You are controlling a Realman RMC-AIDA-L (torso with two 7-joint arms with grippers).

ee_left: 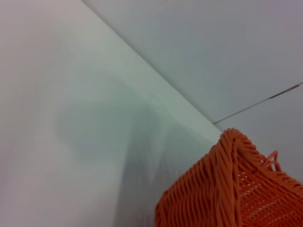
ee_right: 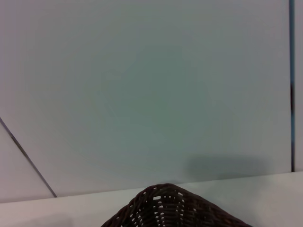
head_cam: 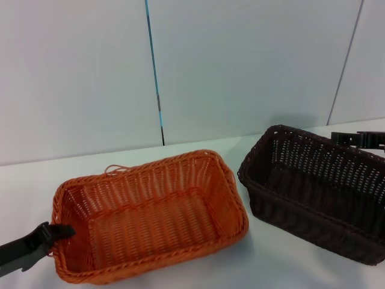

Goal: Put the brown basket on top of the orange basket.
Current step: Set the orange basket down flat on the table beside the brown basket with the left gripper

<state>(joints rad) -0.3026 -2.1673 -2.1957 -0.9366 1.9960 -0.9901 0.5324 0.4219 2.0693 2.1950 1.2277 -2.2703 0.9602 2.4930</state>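
The left gripper (head_cam: 60, 232) comes in low from the desk's near left corner, and its dark fingers are clamped on the braided rim of the orange basket (head_cam: 150, 217) at its left short end, one finger visibly poking over the rim. From the left wrist view all you get is that same basket's corner (ee_left: 232, 189) up close against the white desk (ee_left: 71, 142), with a loose strand curling off the rim.

The right gripper (head_cam: 361, 139) sits at the far right edge of the desk, right at the back rim of the brown basket (head_cam: 319, 186). Can't tell whether its fingers are open or pinching the rim; only a bit of dark hardware shows behind the weave. The right wrist view just shows the top of the brown basket's rim (ee_right: 170, 208) with the wall behind.

The orange basket sits toward the near left of the desk (head_cam: 240, 265), mouth up. The brown basket is on the right side, just beside the orange one, apart from it with a narrow gap between their nearest corners. It looks tilted, though whether it's off the desk is hard to say.
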